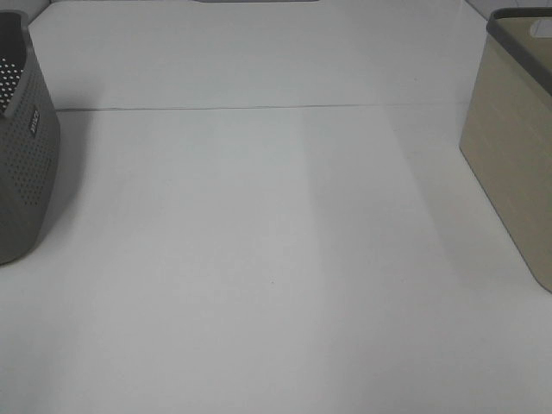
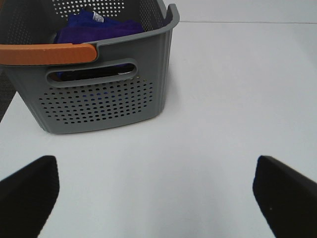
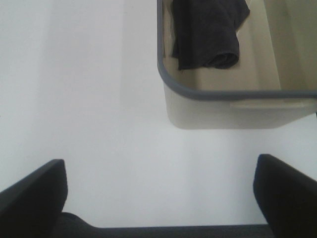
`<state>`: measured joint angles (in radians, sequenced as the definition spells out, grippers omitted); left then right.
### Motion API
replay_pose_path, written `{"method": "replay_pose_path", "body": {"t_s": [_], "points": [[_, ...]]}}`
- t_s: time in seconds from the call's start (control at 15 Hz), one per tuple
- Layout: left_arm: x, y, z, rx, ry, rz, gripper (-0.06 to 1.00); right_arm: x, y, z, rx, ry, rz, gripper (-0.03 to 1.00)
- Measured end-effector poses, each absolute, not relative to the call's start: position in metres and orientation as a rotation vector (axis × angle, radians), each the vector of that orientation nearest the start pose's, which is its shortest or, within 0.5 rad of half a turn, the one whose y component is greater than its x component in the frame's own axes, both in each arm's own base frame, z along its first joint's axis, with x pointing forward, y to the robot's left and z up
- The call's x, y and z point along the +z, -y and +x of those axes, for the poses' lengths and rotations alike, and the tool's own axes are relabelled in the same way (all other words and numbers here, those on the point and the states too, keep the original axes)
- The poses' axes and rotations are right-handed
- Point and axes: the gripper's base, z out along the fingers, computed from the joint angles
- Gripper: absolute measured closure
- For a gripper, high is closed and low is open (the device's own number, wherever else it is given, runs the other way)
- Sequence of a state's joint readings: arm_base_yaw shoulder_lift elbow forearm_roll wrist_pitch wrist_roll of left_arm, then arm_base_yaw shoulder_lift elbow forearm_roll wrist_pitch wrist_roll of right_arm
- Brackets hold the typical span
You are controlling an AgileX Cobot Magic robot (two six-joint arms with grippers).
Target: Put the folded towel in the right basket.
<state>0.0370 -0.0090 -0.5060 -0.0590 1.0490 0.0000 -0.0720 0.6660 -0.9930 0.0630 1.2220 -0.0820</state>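
Note:
The right basket (image 1: 513, 155) is beige with a dark grey rim and stands at the right edge of the exterior view. In the right wrist view the basket (image 3: 233, 106) holds a dark grey folded towel (image 3: 208, 32) lying inside it. My right gripper (image 3: 158, 198) is open and empty, above the table in front of that basket. My left gripper (image 2: 156, 196) is open and empty, facing the grey perforated left basket (image 2: 99, 101). Neither gripper shows in the exterior view.
The left basket (image 1: 21, 147) stands at the left edge of the exterior view. It has an orange handle (image 2: 47, 53) and holds a purple-blue cloth (image 2: 96, 27). A thin seam (image 1: 259, 109) crosses the white table at the far side.

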Motion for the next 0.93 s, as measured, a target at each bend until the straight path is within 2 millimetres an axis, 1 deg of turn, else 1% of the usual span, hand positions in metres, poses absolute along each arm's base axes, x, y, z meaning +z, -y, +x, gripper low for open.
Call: {"method": "replay_pose_path", "body": {"t_s": [0.07,0.13,0.2,0.33,0.67,0.73,0.93], "points": [[0.280,0.005,-0.006,-0.047,-2.016,-0.034,-0.05,0.370,0.000,0.061,-0.006,-2.339,-0.018,-0.01],[0.280,0.005,-0.006,-0.047,-2.016,-0.034,-0.05,0.355,-0.001,0.045,-0.017,-2.322,-0.024,-0.01],[0.280,0.005,-0.006,-0.047,-2.016,-0.034,-0.05,0.346,-0.002,0.037,-0.020,-2.315,-0.030,-0.01],[0.280,0.005,-0.006,-0.047,-2.016,-0.034,-0.05,0.321,-0.003,0.020,-0.008,-2.267,-0.068,-0.01],[0.280,0.005,-0.006,-0.047,-2.016,-0.034,-0.05,0.265,-0.004,-0.005,-0.004,-2.144,-0.060,-0.01],[0.280,0.005,-0.006,-0.047,-2.016,-0.034,-0.05,0.261,-0.005,-0.004,0.011,-2.142,-0.058,-0.01],[0.280,0.005,-0.006,-0.047,-2.016,-0.034,-0.05,0.260,-0.005,-0.003,0.033,-2.142,-0.035,-0.01]]}}
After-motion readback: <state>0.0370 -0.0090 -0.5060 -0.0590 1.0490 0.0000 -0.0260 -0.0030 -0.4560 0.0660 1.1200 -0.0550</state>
